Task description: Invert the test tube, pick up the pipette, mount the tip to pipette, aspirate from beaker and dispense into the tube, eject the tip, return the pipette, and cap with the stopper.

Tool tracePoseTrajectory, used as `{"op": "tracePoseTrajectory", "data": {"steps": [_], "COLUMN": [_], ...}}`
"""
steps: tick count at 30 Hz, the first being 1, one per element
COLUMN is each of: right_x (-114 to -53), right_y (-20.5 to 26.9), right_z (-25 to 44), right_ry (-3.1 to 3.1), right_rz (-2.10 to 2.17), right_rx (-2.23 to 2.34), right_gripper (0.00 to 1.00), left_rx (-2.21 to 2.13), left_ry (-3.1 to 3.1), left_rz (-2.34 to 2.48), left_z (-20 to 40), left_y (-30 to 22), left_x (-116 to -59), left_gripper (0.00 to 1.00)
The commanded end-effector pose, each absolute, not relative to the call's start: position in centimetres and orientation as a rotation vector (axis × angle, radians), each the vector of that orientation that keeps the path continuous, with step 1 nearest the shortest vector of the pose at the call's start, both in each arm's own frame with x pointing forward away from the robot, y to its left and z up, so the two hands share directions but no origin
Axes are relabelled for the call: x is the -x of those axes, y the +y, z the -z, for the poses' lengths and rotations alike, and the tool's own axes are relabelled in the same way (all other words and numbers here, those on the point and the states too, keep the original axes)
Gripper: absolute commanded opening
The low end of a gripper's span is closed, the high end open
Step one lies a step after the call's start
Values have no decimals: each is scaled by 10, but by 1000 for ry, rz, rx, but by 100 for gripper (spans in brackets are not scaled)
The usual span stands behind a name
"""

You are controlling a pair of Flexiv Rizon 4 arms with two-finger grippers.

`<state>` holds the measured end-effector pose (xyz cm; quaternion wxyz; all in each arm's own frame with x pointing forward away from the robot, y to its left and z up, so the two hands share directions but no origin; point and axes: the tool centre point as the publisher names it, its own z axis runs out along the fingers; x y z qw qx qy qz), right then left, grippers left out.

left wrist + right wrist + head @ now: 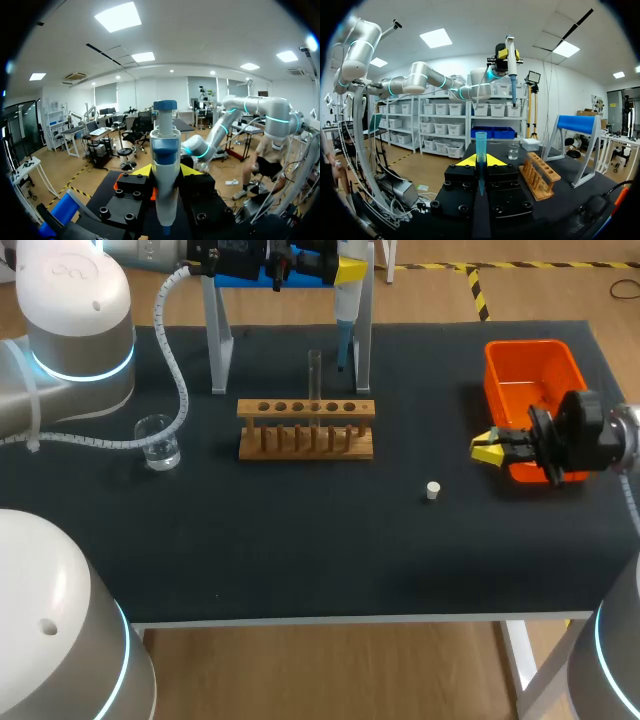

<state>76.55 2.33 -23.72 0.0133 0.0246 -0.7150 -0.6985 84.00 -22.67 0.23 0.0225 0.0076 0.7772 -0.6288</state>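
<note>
Here the left gripper (pixel 165 171) is clamped on the blue-and-white pipette (pixel 164 145), which stands upright between its yellow tips. The right gripper (pixel 480 161) is closed on a clear blue pipette tip (pixel 480 142) that points down across its fingers. Ahead of the right gripper, on the black table (pixel 300 550), stand the wooden rack (pixel 540 175) with the test tube (pixel 314 375) upright in it and, farther, the beaker (pixel 513 150); the white stopper (pixel 432 491) lies near this gripper and the orange bin (pixel 530 375) is just beside it.
</note>
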Motion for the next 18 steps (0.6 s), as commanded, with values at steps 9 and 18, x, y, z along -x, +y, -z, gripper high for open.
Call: {"op": "tracePoseTrajectory", "data": {"steps": [9,18], "right_x": [-776,-771], "right_y": [75,95], "right_z": [239,241], "right_ry": [-2222,-2237], "right_rz": [2143,2142], "right_rx": [-83,-35], "right_gripper": [0,0], "left_rx": [-25,-25], "left_ry": [2412,2412], "left_rz": [1945,1945], "left_z": [-3,-3], "left_y": [-226,-226], "left_x": [-841,-841], "left_gripper": [0,0]}}
